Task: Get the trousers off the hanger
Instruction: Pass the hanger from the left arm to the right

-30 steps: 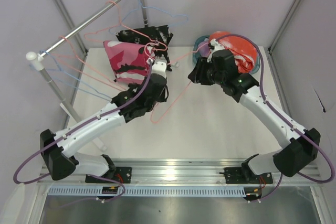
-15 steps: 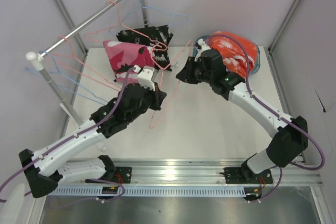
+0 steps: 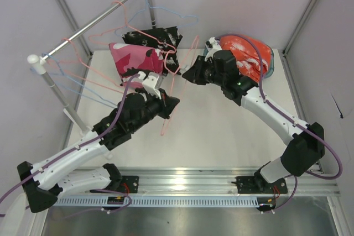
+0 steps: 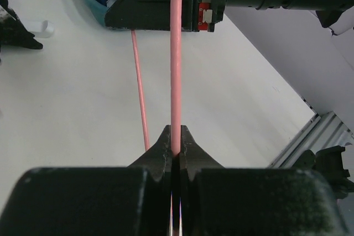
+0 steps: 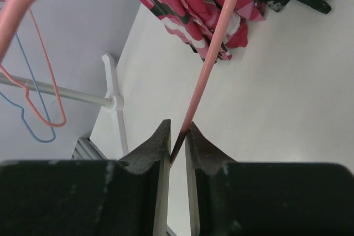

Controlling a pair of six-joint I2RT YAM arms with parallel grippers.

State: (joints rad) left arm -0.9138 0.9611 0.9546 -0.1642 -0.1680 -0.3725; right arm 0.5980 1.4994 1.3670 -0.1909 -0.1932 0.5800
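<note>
White bench between lavender walls, rail at back left. Left end effector clamped tight on pink hanger wire; right end effector astride the same wire, fingers narrowly apart, not yet pinching. Pink-magenta trousers at back left of bench, apart from that hanger, black speckled pair just behind. Orange pair heaped at back right. Likely light, limp, prone to snagging: pinch a cloth fold near the waistband, slide along the springy wire.
</note>
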